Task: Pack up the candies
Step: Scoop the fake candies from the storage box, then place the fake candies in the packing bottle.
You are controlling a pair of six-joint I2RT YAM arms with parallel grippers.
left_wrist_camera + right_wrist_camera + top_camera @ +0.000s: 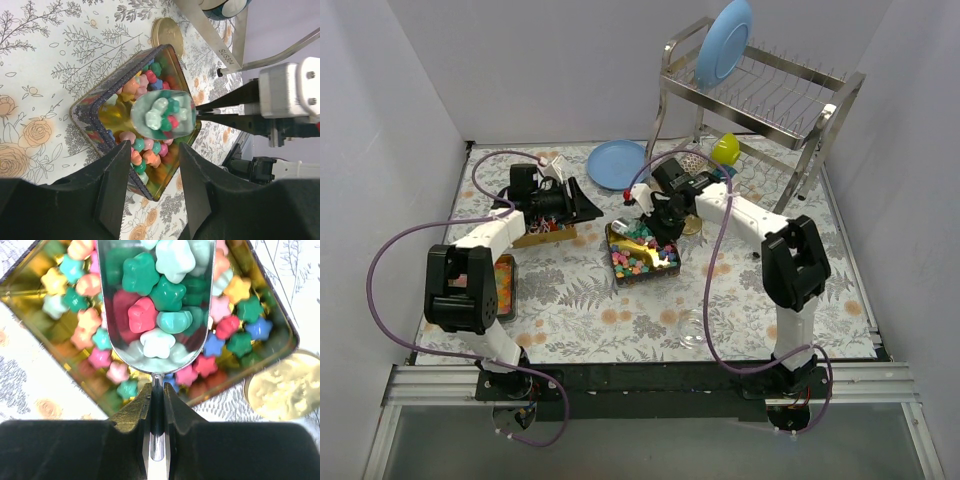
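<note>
1. Right gripper [156, 399] is clamped narrowly on the scoop [156, 452] handle. The bowl is heaped with candies [142, 314].
2. The scoop's long axis runs straight out from those fingers. The bowl hangs over the open tin [82, 117] near the middle of the table [580, 300], which holds more candies.
3. Left gripper [153, 149] is partly open and empty. It faces the tin from the table's left side, farther off than the right arm.

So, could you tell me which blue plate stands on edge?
The round light-blue plate in the metal dish rack; the other blue plate lies flat on the table.
</note>
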